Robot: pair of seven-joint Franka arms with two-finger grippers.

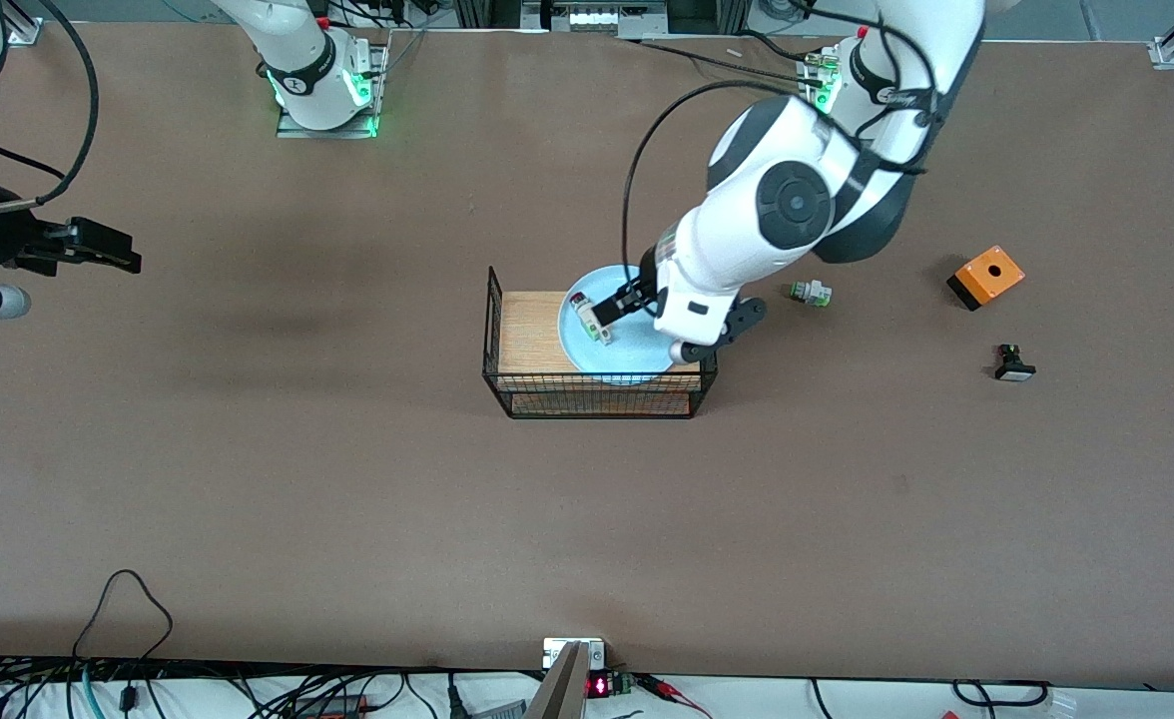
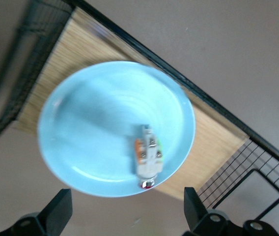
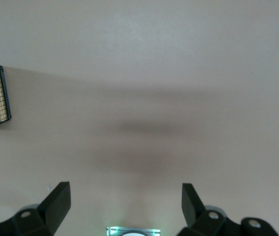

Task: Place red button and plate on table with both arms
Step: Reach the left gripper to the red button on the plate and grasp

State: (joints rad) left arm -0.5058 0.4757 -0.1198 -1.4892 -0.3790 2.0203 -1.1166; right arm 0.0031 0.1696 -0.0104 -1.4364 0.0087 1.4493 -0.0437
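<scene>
The table (image 1: 347,479) looked matte brown, faintly fibrous. The plate (image 2: 95,113) appeared smooth, glossy pale blue. The rack (image 1: 507,394) was thin black wire around a striped, woody-looking top (image 2: 70,64).

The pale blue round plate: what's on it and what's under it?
The pale blue plate carries the red button, lying near its rim. Beneath is the black wire rack's wooden top; the plate hides the wood under it. The open left gripper hovers above.
</scene>
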